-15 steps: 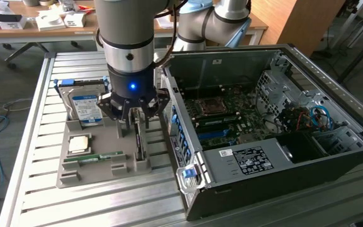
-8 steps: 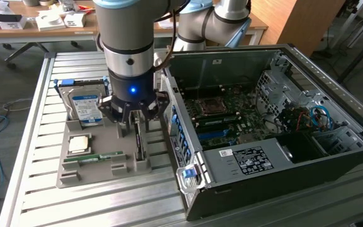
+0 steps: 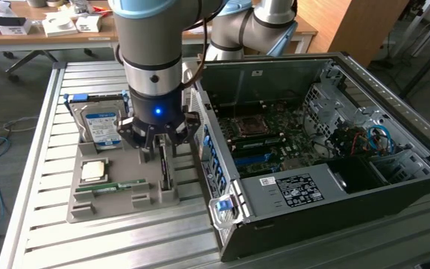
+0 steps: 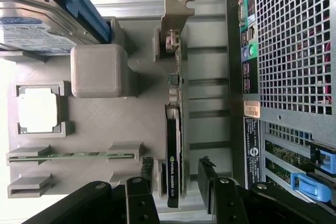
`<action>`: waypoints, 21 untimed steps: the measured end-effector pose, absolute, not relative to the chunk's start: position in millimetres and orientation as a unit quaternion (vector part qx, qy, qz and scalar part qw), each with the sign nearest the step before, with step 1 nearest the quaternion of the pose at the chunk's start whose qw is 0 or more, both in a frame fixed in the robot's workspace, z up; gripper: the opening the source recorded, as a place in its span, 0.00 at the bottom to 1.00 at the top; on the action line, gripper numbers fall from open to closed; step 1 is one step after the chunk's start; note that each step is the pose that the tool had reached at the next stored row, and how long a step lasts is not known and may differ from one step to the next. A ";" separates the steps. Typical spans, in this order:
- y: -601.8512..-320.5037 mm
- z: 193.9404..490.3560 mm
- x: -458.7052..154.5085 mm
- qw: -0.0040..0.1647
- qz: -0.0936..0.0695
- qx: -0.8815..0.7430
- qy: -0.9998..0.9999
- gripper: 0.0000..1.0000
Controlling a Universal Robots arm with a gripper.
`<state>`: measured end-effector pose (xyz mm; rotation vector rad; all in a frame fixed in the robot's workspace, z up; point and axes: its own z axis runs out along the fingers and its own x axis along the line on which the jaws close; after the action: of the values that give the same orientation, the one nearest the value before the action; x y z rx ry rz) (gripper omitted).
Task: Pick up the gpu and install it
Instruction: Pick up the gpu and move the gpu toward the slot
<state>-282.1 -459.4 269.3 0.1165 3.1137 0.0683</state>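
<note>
The gpu [image 3: 166,171] is a thin dark card standing on edge in a slot of the grey holder tray [image 3: 118,202], beside the open computer case [image 3: 312,151]. In the wrist view the gpu [image 4: 173,145] runs lengthwise, with its pale metal bracket [image 4: 176,11] at the far end. My gripper [image 3: 157,147] hangs directly over the card's end away from the bracket, open. Its black fingers [image 4: 207,171] stand on either side of the card with a small gap on each side. Nothing is held.
The tray also holds a silver blue-labelled hard drive [image 3: 101,128], a square processor chip [image 3: 94,170] and a green memory stick [image 3: 110,186]. The case's motherboard [image 3: 263,143] lies exposed, its rear panel [image 4: 294,45] close beside the tray. Everything rests on a slatted metal table [image 3: 36,185].
</note>
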 end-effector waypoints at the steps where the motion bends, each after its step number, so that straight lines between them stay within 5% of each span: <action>1: -459.4 268.3 -282.1 0.012 0.022 0.037 0.999 0.47; 21: -449.2 262.2 -282.0 0.013 0.022 0.037 0.999 0.47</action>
<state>-282.0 -449.2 262.2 0.1165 3.1136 0.0687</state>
